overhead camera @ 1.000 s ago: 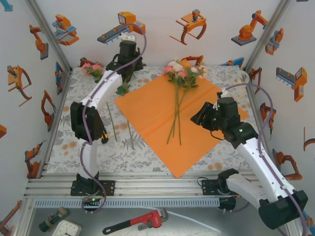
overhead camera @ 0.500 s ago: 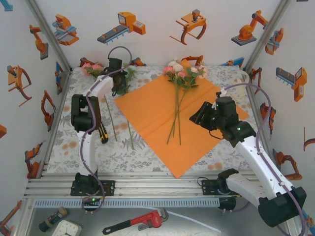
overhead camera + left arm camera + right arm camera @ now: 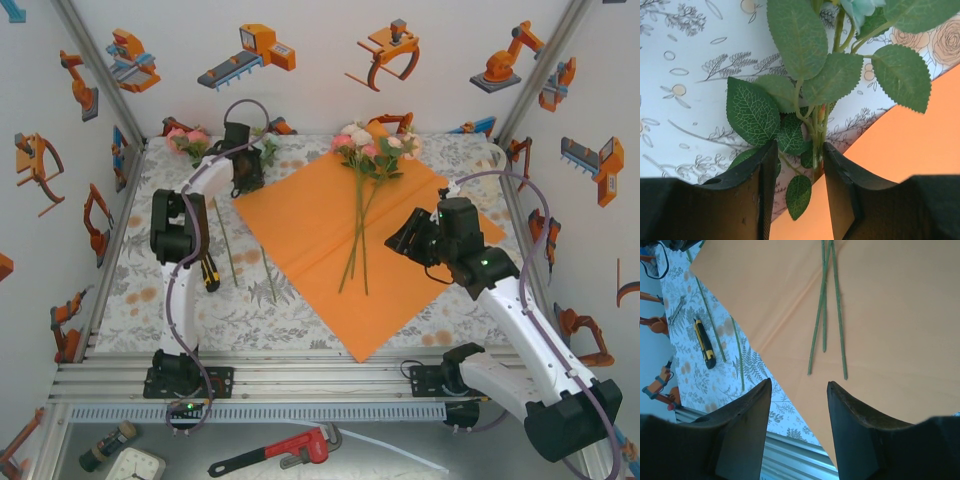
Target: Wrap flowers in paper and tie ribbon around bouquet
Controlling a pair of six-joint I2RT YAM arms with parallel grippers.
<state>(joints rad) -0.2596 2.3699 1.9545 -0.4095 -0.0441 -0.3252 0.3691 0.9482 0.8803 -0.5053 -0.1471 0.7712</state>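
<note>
A leafy stem [image 3: 812,125] is straddled by the left gripper [image 3: 797,147]. Its jaws are parted wider than the stem and are not seen to pinch it. The paper [image 3: 320,220] lies flat just right of those jaws, with flowers [image 3: 368,148] laid across it. The right gripper [image 3: 799,385] is poised above the sheet, jaws apart and empty, stem ends just ahead. Gathering is judged unfinished; wrapping and tying are not yet begun.

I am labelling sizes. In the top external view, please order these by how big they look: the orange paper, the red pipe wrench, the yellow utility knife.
1. orange paper, by far the largest.
2. red pipe wrench, clearly longer than the knife.
3. yellow utility knife, the smallest.
</note>
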